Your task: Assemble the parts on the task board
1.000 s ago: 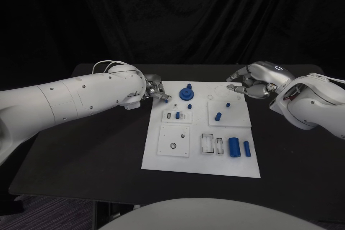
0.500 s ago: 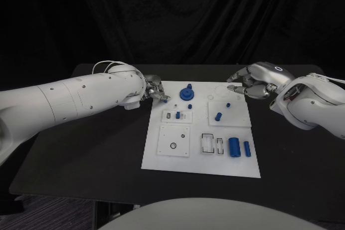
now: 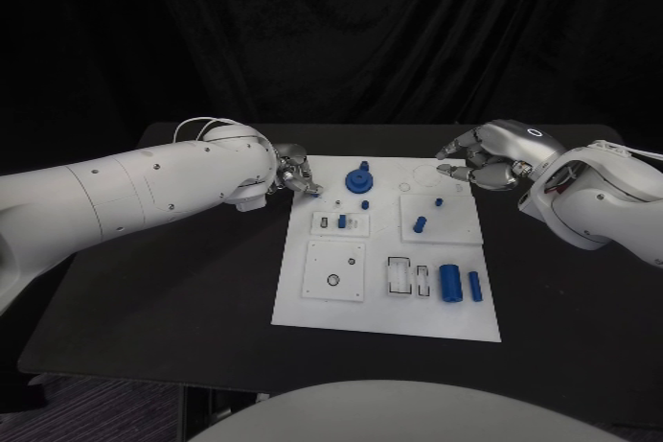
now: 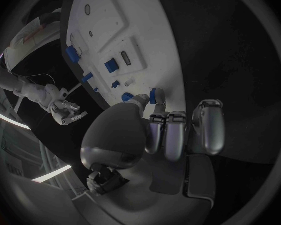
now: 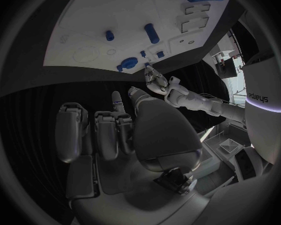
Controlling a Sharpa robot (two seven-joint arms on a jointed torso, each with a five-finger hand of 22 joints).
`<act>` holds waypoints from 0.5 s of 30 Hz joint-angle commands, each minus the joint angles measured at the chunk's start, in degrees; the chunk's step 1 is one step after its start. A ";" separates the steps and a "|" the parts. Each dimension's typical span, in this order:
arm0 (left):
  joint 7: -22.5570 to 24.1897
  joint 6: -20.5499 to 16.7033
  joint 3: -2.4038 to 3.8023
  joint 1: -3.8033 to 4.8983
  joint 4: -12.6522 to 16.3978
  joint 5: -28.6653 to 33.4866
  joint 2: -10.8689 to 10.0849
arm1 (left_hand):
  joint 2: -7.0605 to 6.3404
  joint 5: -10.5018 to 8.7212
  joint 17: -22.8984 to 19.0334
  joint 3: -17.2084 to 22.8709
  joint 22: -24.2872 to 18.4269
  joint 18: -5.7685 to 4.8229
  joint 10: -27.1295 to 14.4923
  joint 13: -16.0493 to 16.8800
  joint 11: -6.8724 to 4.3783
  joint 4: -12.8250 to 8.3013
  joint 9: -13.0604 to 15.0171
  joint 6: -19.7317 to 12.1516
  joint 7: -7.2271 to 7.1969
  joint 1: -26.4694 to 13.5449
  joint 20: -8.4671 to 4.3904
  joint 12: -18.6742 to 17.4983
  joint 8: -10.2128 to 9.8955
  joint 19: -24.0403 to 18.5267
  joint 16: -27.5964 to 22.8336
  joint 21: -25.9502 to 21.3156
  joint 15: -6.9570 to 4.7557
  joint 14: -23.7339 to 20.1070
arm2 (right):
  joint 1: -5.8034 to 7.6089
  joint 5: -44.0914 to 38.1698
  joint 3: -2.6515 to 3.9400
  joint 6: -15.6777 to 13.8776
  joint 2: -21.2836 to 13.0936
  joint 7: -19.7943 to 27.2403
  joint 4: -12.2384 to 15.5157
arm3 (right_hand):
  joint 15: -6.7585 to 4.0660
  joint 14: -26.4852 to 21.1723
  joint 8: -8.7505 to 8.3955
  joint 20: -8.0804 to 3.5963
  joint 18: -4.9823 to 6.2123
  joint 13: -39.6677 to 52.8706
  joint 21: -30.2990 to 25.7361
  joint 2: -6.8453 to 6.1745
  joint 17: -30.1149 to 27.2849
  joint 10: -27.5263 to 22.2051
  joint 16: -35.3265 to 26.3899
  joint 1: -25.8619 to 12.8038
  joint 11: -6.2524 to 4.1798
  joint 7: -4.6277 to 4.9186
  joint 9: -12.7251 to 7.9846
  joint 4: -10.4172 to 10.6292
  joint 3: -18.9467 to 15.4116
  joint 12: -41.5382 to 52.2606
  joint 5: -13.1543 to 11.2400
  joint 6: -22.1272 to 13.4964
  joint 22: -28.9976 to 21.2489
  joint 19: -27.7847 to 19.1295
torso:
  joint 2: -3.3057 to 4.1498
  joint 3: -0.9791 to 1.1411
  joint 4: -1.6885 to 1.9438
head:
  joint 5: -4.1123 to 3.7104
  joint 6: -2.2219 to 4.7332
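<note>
Black cloth is hanging behind a black table point(image 3: 166, 298), and the white task board point(image 3: 394, 313) is lying in the middle of it, long side running away from the robot. Most blue parts are sitting apart from one another on the board: a round gear-like piece point(image 3: 359, 182) with a peg is standing at the far end, two cylinders point(image 3: 450, 281) are lying side by side at the near right, and small pegs point(image 3: 420, 224) are resting around the middle plates. That spread suggests assembly is hardly begun, with pieces laid out within reach of either arm.

The left hand point(image 3: 294, 176) is hovering at the board's far-left corner, fingers bunched. Its wrist camera is showing a small blue part point(image 4: 154, 96) sitting right at the thumb tip point(image 4: 135, 101) by the board's edge, seemingly pinched there, while the other fingers are curling in beside it. I judge it is gripping this piece, probably to carry it to a socket.

The right hand point(image 3: 479, 161) is waiting over the board's far-right corner, fingers curled inward. Its own wrist camera is showing the fingers point(image 5: 107, 134) folded with nothing between them, so it is closed and empty, likely parked clear of the left arm's work.
</note>
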 commanded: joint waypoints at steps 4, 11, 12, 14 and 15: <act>1.19 -1.22 0.04 -0.13 1.05 5.08 -0.82 | -0.95 0.56 15.09 2.91 8.85 -0.17 6.04 14.91 -0.48 -1.04 0.42 1.06 -0.23 1.10 -0.41 0.15 -0.03 0.05 0.15 -0.28 -0.31 6.05 | -0.12 -0.19 0.04 0.78 -0.20 -1.42 0.08 | 0.29 5.21 -0.35 0.36 0.36 14.44 -0.24 -0.10 13.12 5.40 -0.39 0.53 0.29 -0.09 -0.05 0.11 0.28 -0.29 0.31 0.36 11.58 0.81 | -0.02 -0.02 -0.04 | -0.06 -0.01; 1.29 -1.38 0.04 -0.13 2.67 10.46 -2.23 | -1.88 0.94 15.09 5.39 8.88 -0.12 6.04 14.91 -0.59 -1.58 0.55 1.59 -0.34 1.00 -0.54 0.15 -0.06 -0.06 0.15 -0.54 -0.40 6.05 | -0.12 -0.19 0.04 1.05 -0.36 -1.74 0.14 | 0.29 5.19 -0.36 0.36 0.38 14.41 -0.35 -0.08 13.07 5.36 -0.46 0.58 0.30 -0.08 -0.08 0.05 0.36 -0.33 0.36 0.38 11.55 0.75 | -0.02 -0.03 -0.08 | 0.09 -0.01; 1.31 -1.49 0.04 -0.13 2.92 11.24 -2.46 | -2.09 1.02 15.09 6.08 8.95 -0.14 6.04 14.91 -0.62 -1.62 0.62 1.92 -0.38 0.83 -0.58 0.15 0.02 0.01 0.15 -0.50 -0.42 6.05 | -0.12 -0.19 0.04 1.08 -0.37 -1.76 0.15 | 0.29 5.19 -0.36 0.36 0.38 14.41 -0.35 -0.08 13.07 5.36 -0.46 0.58 0.30 -0.08 -0.08 0.05 0.36 -0.33 0.36 0.38 11.55 0.75 | -0.01 -0.02 -0.09 | 0.11 -0.01; 1.42 -2.00 0.04 -0.13 3.60 12.40 -3.00 | -2.35 1.07 15.09 6.66 9.01 -0.15 6.04 14.91 -0.66 -1.66 0.71 2.30 -0.43 0.60 -0.59 0.15 0.15 0.03 0.15 -0.50 -0.47 6.05 | -0.12 -0.19 0.04 1.13 -0.40 -1.82 0.19 | 0.30 5.16 -0.37 0.36 0.42 14.37 -0.49 -0.07 12.99 5.32 -0.56 0.61 0.30 -0.08 -0.09 0.01 0.42 -0.37 0.39 0.40 11.50 0.68 | 0.02 -0.02 -0.04 | 0.04 -0.01; 1.50 -2.32 0.04 -0.13 4.13 12.92 -3.40 | -2.69 1.12 15.09 7.28 9.03 -0.14 6.04 14.91 -0.74 -1.75 0.81 2.81 -0.54 0.37 -0.63 0.15 0.32 0.01 0.15 -0.56 -0.51 6.05 | -0.12 -0.19 0.04 1.17 -0.43 -1.86 0.22 | 0.30 5.16 -0.37 0.36 0.42 14.37 -0.49 -0.07 12.99 5.32 -0.56 0.61 0.30 -0.08 -0.09 0.01 0.42 -0.37 0.39 0.40 11.50 0.68 | 0.02 -0.02 -0.04 | 0.00 -0.01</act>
